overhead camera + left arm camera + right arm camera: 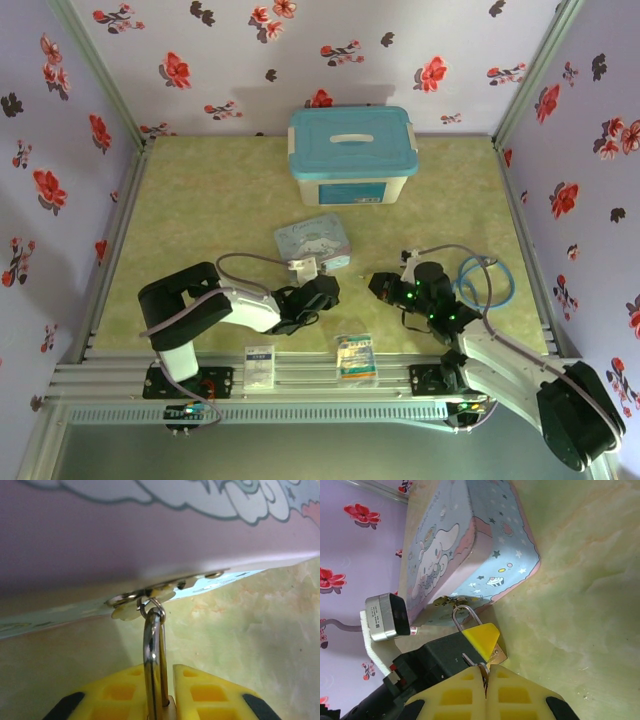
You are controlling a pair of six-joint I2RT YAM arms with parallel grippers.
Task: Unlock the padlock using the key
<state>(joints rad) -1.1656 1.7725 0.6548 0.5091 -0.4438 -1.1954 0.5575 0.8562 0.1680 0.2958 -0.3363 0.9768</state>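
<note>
The padlock hangs by its thin silver shackle [152, 650] from the clasp on the cartoon tin [150, 535]. Its brass body [171, 711] sits between the yellow fingers of my left gripper [159, 671], which is shut on it. In the right wrist view the brass body [498, 655] peeks out behind the left gripper's yellow finger [482, 636], with the shackle [465, 616] above. My right gripper [485, 667] is shut on the small silver key [482, 669], still a few centimetres away from the padlock. From above, the left gripper [322, 290] and right gripper [380, 287] face each other below the tin [313, 240].
A white box with a blue lid [352, 155] stands at the back. Two flat printed packets [259, 364] [354, 357] lie by the near edge. A blue cable loop [487, 280] lies behind the right arm. Floral walls close in three sides.
</note>
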